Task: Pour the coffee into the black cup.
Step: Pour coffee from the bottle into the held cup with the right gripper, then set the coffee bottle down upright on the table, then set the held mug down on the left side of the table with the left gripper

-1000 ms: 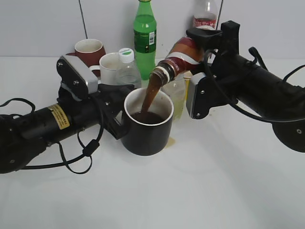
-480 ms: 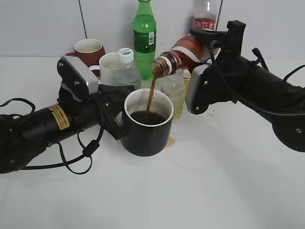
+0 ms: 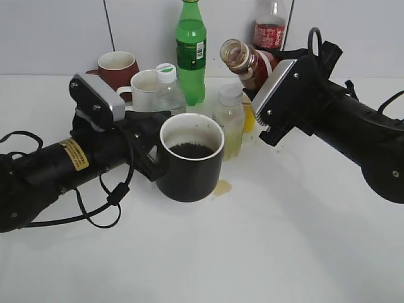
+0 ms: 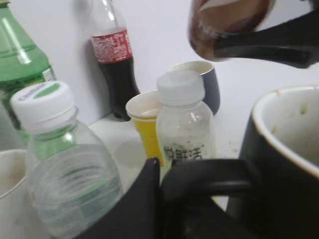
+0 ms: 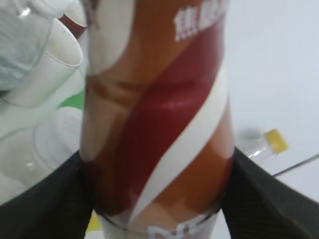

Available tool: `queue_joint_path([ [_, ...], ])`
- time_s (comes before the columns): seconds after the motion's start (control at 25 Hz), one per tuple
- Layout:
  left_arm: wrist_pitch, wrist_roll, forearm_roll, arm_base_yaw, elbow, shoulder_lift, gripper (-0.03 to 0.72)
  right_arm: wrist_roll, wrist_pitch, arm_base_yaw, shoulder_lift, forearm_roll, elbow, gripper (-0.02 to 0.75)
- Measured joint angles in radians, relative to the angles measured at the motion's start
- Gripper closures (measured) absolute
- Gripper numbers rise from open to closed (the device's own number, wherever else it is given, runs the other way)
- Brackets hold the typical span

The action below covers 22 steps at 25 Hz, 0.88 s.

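Exterior view: cup [image 3: 190, 165], glossy, coffee-laden, breakable; left gripper [image 3: 153, 146] clamped at its handle side. Bottle [image 3: 247, 61], light, slick wrapper; right gripper [image 3: 276, 74] clamped mid-body, raised behind cup.

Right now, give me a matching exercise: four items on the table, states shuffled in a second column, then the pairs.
Items:
1. coffee bottle
2. black cup
3. green bottle
4. cola bottle

States:
A. standing at the back wall, red label
B. held by the left end effector, dark liquid inside
C. held off the table by the right end effector, nothing pouring
D. standing upright behind the white-capped clear bottles

Pairs: 1-C, 2-B, 3-D, 4-A
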<state>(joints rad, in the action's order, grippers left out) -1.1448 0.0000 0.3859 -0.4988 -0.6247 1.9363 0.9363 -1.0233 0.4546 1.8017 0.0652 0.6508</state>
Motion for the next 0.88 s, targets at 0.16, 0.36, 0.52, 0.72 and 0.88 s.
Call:
queue_joint_path([
  [0.16, 0.006, 0.000, -0.106, 0.000, 0.040, -0.028, 0.653, -0.201, 0.001, 0.000, 0.000, -0.023, -0.029, 0.227],
  [0.36, 0.005, 0.000, -0.311, 0.007, 0.103, -0.091, 0.653, -0.469, 0.001, -0.002, 0.000, -0.213, -0.092, 0.227],
  [0.52, -0.002, 0.000, -0.368, 0.054, 0.137, -0.111, 0.653, -0.629, 0.000, -0.012, 0.000, -0.328, -0.154, 0.227],
  [0.72, 0.004, 0.000, -0.428, 0.135, 0.155, -0.111, 0.653, -0.764, -0.004, -0.051, 0.024, -0.338, -0.190, 0.227],
  [0.88, 0.004, 0.000, -0.444, 0.205, 0.156, -0.111, 0.653, -0.847, -0.058, -0.128, 0.096, -0.270, -0.192, 0.227],
])
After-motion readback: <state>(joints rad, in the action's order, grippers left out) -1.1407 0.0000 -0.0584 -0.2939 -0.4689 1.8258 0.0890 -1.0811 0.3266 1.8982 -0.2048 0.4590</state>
